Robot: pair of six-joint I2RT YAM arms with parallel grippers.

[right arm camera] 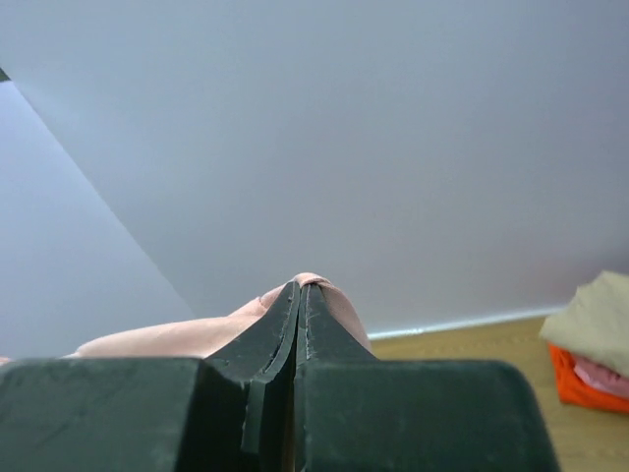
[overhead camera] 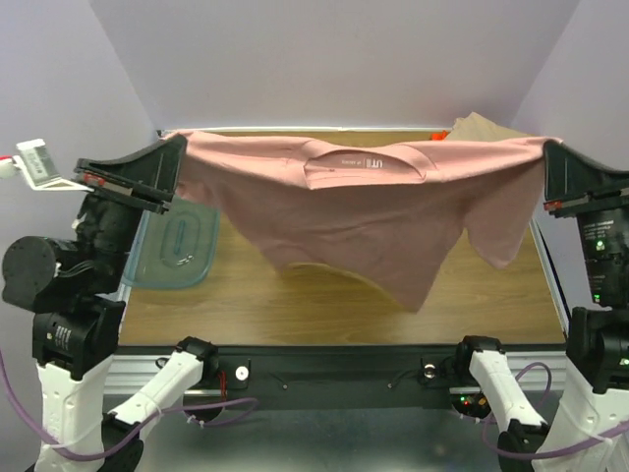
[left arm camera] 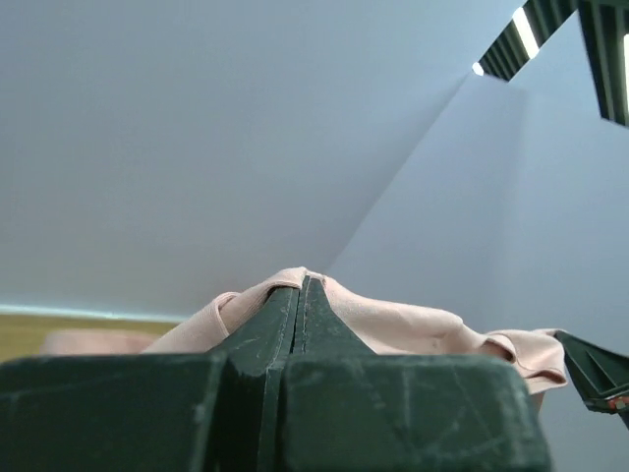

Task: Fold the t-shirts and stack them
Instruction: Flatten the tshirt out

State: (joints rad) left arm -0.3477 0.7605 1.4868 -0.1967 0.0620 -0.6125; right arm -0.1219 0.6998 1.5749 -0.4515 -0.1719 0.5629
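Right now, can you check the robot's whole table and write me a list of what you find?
Surface: wooden table, nothing spilled seen.
Job's things: dusty-pink t-shirt stretched in the air between both claws, its middle sagging over the table; folded stack of tan, pink and orange shirts at the far right.
Clutter: clear teal bin lying on the left side.
Claws: left claw shut on one end of the shirt; right claw shut on the other end.
Cables: purple cables loop by the arm bases, away from the shirt.
Surroundings: plain lilac walls; white card at the left.

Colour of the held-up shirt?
Dusty pink; the shirt shows best in the top view.
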